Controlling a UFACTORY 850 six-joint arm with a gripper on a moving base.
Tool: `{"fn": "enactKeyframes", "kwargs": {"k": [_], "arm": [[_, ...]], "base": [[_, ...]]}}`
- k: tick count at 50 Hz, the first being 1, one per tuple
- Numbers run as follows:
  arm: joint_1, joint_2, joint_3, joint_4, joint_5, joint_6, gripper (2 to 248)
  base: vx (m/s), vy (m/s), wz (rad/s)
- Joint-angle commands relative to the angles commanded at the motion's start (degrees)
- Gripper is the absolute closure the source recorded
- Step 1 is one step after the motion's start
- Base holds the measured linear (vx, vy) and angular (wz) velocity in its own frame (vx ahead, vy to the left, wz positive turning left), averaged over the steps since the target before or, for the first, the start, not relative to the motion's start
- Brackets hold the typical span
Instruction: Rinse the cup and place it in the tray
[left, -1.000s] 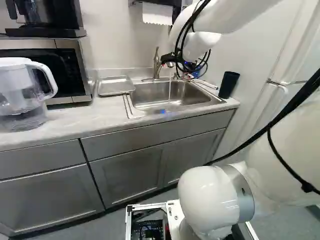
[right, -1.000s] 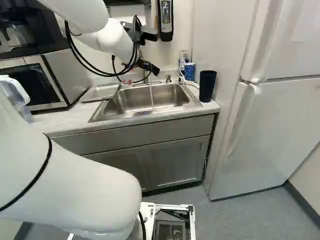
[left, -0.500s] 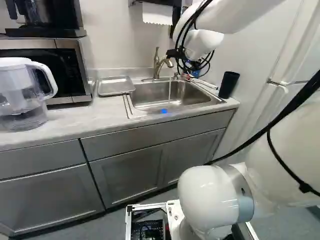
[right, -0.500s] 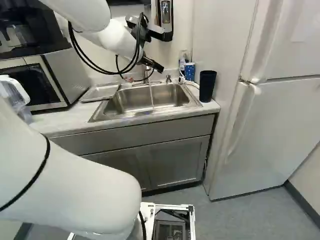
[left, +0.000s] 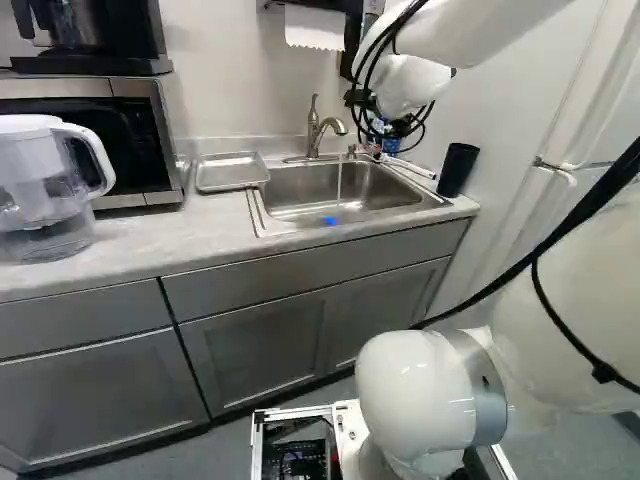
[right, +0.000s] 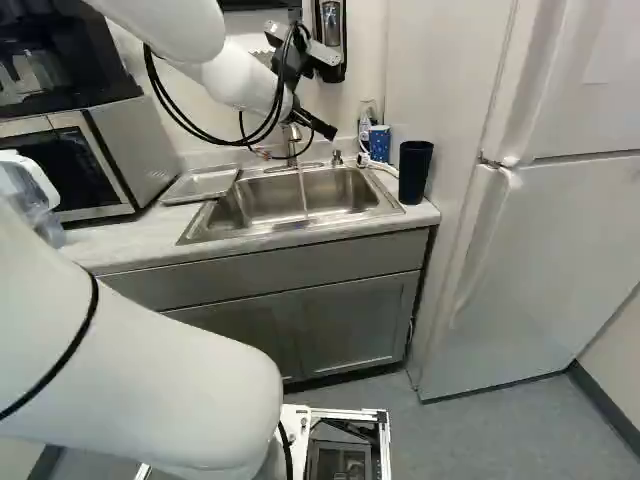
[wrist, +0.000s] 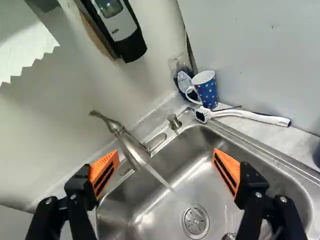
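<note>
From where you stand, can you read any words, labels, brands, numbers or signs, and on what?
Wall dispenser: a small mark, too small to read surely.
Container behind the dotted mug: a pale patch, perhaps a label, unreadable.
No other text is readable.

Blue cup (wrist: 208, 94), seemingly multicoloured dots

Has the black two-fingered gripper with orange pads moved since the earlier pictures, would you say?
Yes: in the right base view, the gripper has shifted right and slightly upward against the brushed metal faucet.
</note>
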Motion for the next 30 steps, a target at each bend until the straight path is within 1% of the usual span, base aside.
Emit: {"fn": "enactKeyframes", "kwargs": {"k": [11, 14, 20, 30], "arm": [[-0.8, -0.2, -0.1, 2.7, 2.6, 0.0, 3], [-1.0, -0.2, -0.2, 3.5, 3.3, -0.6, 3], [-1.4, -0.4, -0.3, 5.2, 4.9, -3.3, 3], [-2.1, -0.6, -0.5, 7.9, 7.2, -9.1, 3]], "base": [[0.000, 0.000, 0.000], [0.000, 0.000, 0.000], [0.000, 0.000, 0.000], [0.000, 0.000, 0.000]]}}
